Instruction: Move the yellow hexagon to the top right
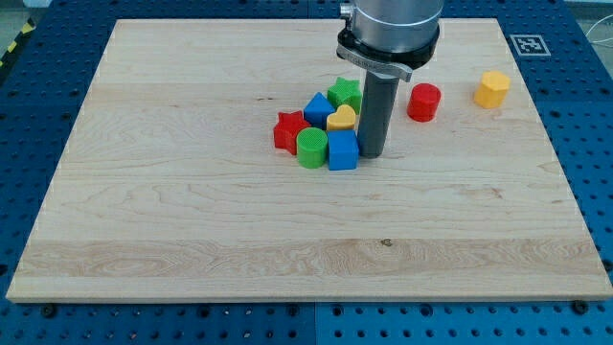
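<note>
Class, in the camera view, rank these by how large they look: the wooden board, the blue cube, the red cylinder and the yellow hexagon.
1. Board, by far the largest.
2. Blue cube.
3. Red cylinder and yellow hexagon: too alike to rank, and both lie farther up the view than the cube.

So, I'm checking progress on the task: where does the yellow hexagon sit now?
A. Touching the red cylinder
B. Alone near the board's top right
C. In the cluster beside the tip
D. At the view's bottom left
B: the yellow hexagon sits alone near the board's top right, apart from the red cylinder, while my tip is at the cluster, beside the blue cube.
</note>
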You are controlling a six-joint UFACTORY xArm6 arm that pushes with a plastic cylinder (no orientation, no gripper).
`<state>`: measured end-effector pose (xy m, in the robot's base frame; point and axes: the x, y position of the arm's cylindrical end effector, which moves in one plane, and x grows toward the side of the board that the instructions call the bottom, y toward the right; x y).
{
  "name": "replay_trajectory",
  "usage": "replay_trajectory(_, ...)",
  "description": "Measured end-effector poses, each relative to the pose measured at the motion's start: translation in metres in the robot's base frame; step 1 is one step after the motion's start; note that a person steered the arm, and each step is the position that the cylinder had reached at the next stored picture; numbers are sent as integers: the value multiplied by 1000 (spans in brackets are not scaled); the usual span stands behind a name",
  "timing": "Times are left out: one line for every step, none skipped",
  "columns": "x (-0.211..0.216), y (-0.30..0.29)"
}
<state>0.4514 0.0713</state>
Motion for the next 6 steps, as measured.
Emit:
replay_trajectory(-6, 31)
replay_trajectory(-27, 72)
replay_trajectory(-51, 129)
replay_trajectory(-80, 184)
replay_trajectory(-130, 199)
replay_trajectory(-160, 199)
